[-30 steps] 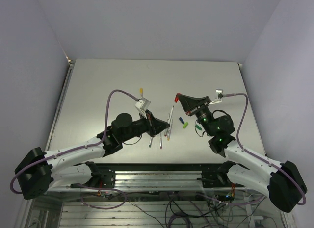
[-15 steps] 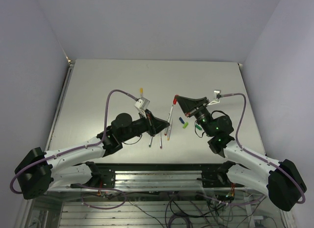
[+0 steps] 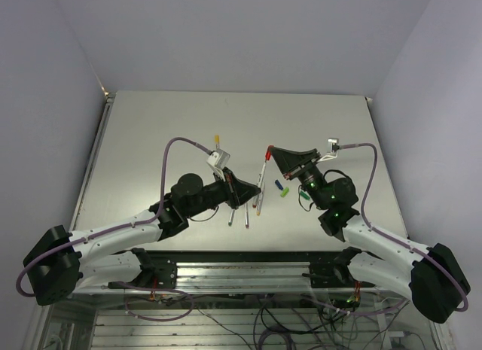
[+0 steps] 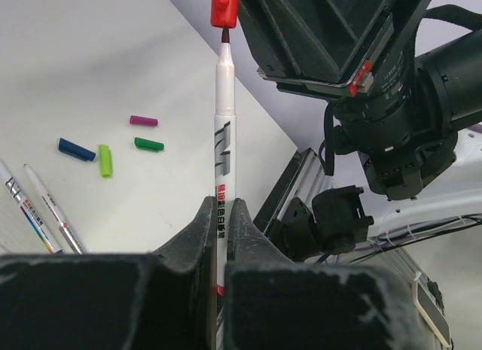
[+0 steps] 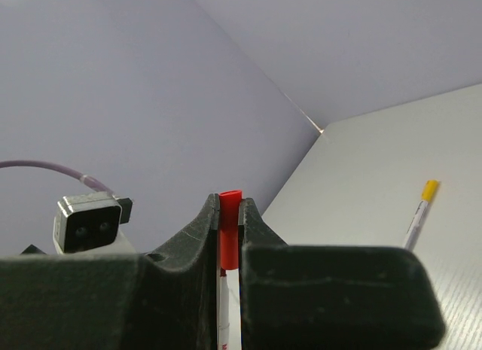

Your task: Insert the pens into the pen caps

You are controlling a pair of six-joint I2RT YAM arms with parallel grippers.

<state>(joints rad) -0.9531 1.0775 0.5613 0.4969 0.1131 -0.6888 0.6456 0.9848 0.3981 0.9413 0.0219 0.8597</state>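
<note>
My left gripper (image 4: 222,203) is shut on a silvery-white pen (image 4: 223,139), which stands up out of the jaws with its dark nib uppermost. That nib sits right at the mouth of a red pen cap (image 4: 224,7). My right gripper (image 5: 228,203) is shut on this red cap (image 5: 229,222), and the pen (image 5: 227,305) shows just below it between the fingers. From above, the left gripper (image 3: 258,189) and right gripper (image 3: 271,150) meet over the table's middle. Magenta (image 4: 143,121), dark green (image 4: 149,144), blue (image 4: 77,149) and light green (image 4: 105,160) caps lie loose.
Several uncapped pens (image 3: 246,213) lie on the table under the left gripper. A pen with a yellow cap on it (image 3: 217,141) lies further back on the left. The right arm's wrist and camera (image 4: 392,117) hang close behind the held pen.
The left gripper has stayed still with the pen, and the right gripper has shifted a little left with the red cap. Nib and cap now meet.
</note>
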